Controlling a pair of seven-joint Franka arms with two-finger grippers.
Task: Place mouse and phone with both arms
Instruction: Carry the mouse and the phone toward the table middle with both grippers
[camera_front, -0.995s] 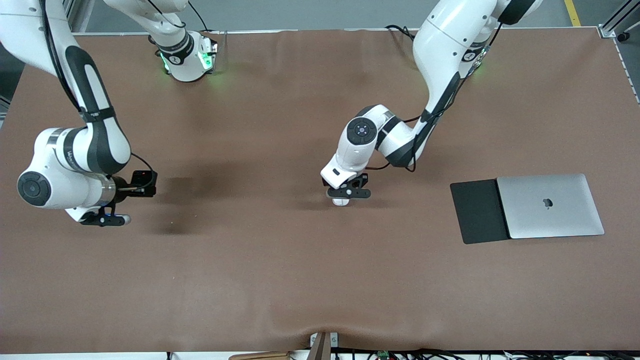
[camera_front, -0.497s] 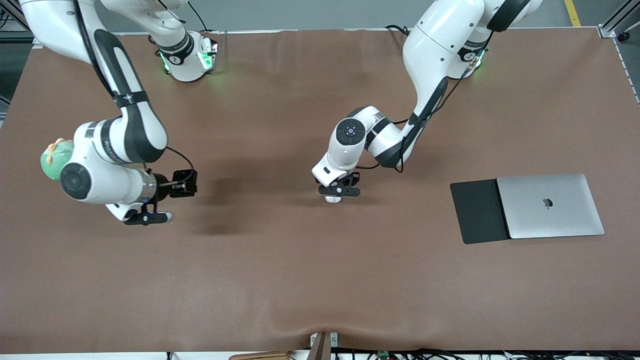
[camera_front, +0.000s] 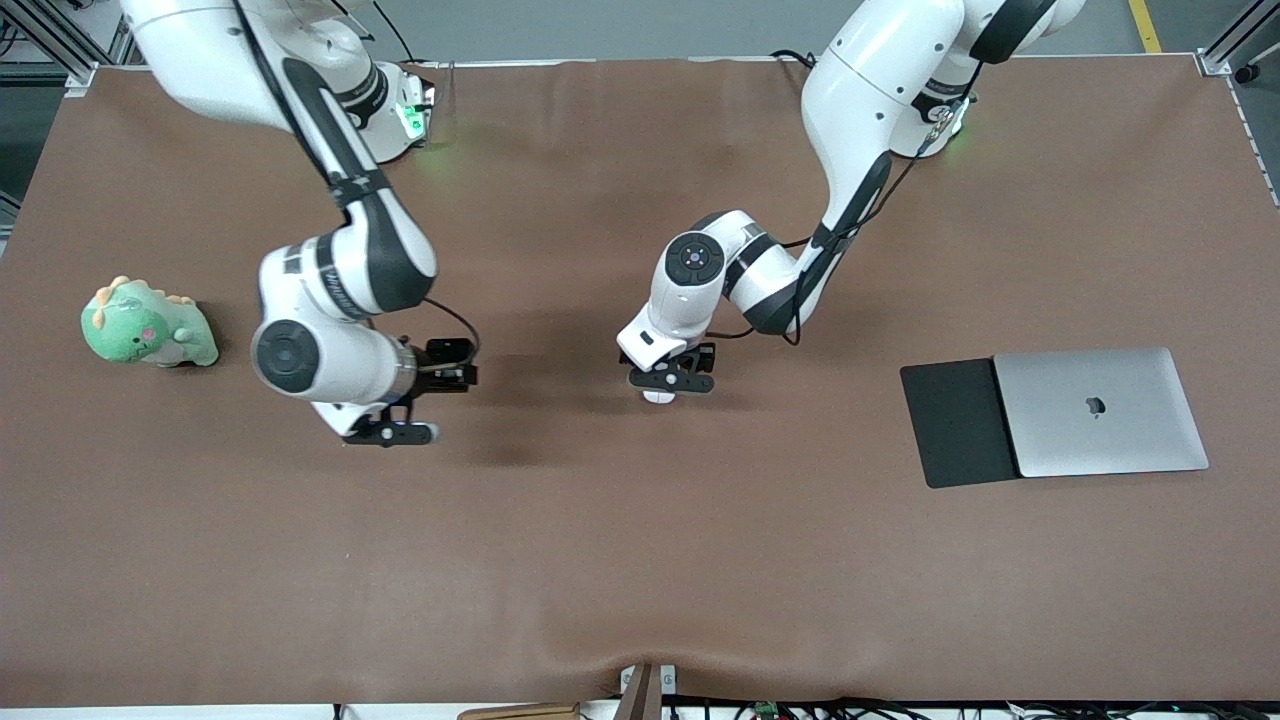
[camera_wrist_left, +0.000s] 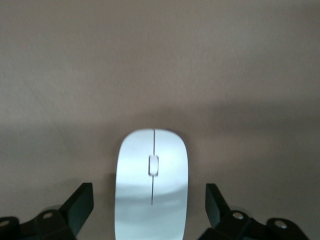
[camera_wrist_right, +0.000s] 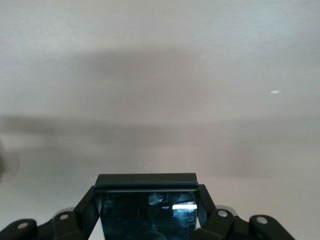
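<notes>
The white mouse (camera_wrist_left: 151, 185) lies on the brown table near its middle, and only its edge (camera_front: 658, 397) shows under the hand in the front view. My left gripper (camera_front: 668, 381) is low over it, and in the left wrist view my left gripper (camera_wrist_left: 150, 210) is open, with a gap between each finger and the mouse. My right gripper (camera_front: 390, 434) is up over the table toward the right arm's end. In the right wrist view my right gripper (camera_wrist_right: 147, 212) is shut on the glossy black phone (camera_wrist_right: 147, 200). The phone is hidden in the front view.
A green plush dinosaur (camera_front: 148, 330) sits at the right arm's end of the table. A closed silver laptop (camera_front: 1100, 410) lies at the left arm's end, with a flat black mouse pad (camera_front: 955, 425) touching its side.
My right arm has swung toward the table's middle with the phone, uncovering the plush dinosaur. My left gripper has shifted slightly toward the right arm's end, staying over the mouse.
</notes>
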